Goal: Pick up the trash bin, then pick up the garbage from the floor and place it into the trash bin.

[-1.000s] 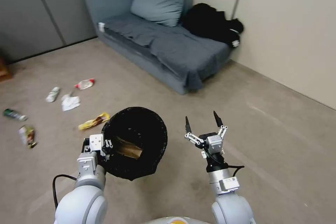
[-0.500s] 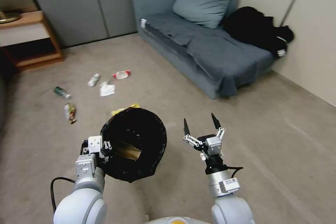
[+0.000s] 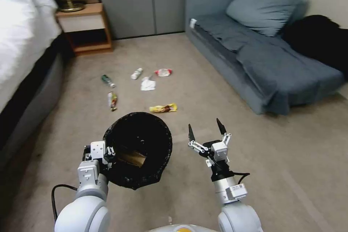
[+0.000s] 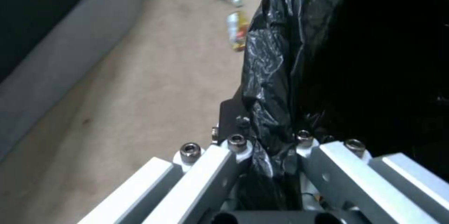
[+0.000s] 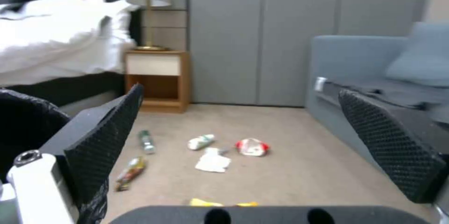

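Left gripper (image 3: 108, 151) clamps trash bin (image 3: 137, 148) rim, mouth tilted toward camera. Right gripper (image 3: 204, 130) spread wide, empty. Garbage (image 3: 148, 84) ahead on open floor (image 3: 203, 94) between bed (image 3: 25, 54) and sofa (image 3: 261, 50).

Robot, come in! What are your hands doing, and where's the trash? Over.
Left hand shut on trash bin rim. Right hand open, empty. Garbage on the floor ahead. Nothing in the way.

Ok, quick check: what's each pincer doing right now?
Left pincer: closed on the trash bin rim, holding it up.
Right pincer: open, holding nothing.
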`<state>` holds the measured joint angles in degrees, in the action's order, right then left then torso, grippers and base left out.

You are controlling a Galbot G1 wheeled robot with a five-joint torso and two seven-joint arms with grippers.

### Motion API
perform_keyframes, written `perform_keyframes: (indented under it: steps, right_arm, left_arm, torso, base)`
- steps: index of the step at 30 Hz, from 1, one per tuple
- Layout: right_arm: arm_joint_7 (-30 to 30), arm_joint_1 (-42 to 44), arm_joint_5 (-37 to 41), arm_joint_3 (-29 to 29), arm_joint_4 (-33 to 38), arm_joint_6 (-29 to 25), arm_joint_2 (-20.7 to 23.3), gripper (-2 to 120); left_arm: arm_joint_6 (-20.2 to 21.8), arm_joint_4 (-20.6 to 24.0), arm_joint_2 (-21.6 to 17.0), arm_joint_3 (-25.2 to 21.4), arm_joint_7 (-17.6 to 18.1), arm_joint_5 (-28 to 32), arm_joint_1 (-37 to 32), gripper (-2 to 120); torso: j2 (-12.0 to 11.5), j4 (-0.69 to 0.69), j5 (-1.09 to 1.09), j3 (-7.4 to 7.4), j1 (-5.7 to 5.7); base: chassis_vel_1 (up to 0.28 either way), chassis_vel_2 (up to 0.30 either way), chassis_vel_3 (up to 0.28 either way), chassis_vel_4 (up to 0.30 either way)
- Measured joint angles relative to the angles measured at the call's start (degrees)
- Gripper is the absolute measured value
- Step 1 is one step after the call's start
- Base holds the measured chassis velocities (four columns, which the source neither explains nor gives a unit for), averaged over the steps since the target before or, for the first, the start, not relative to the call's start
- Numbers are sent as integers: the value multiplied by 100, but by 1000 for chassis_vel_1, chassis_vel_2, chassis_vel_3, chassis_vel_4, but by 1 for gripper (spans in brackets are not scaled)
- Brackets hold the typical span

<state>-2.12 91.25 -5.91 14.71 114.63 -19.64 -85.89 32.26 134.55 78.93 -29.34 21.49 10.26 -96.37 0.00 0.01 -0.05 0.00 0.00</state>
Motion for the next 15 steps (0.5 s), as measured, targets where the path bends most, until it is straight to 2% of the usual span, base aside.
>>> perform_keyframes:
  steps: [11, 15]
  right_arm:
    - [3, 20, -42, 2, -2, -6, -16, 100]
    - [4, 20, -46, 2, -3, -6, -18, 100]
  left_arm:
    - [-62, -73, -4, 22, 3, 7, 37, 0]
    - [-74, -75, -5, 28, 3, 10, 44, 0]
  torso:
    - [0, 1, 0, 0, 0]
    - [0, 1, 0, 0, 0]
  base:
    - [122, 118, 127, 117]
    - [65, 61, 39, 46]
